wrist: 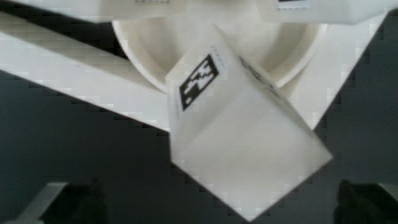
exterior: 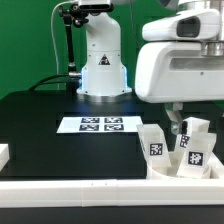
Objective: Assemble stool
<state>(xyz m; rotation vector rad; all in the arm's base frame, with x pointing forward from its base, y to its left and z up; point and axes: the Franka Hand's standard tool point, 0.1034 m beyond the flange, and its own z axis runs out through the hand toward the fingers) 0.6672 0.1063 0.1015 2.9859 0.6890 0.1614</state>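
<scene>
In the wrist view a white block leg point(wrist: 246, 125) with a black-and-white tag stands up from the round white seat point(wrist: 160, 45). Its pointed end reaches toward my gripper point(wrist: 214, 206). The gripper is open, its dark fingers point(wrist: 48, 203) stand wide on either side of that end, and nothing is held. In the exterior view my gripper point(exterior: 177, 122) hangs at the right, just above tagged white legs point(exterior: 191, 150), with another leg point(exterior: 153, 141) to their left. In that view I can make out the seat under the legs.
The marker board point(exterior: 100, 124) lies flat on the black table in front of the robot base point(exterior: 103, 70). A long white rail point(exterior: 90, 188) runs along the front edge. A small white block point(exterior: 3, 155) sits at the exterior view's left.
</scene>
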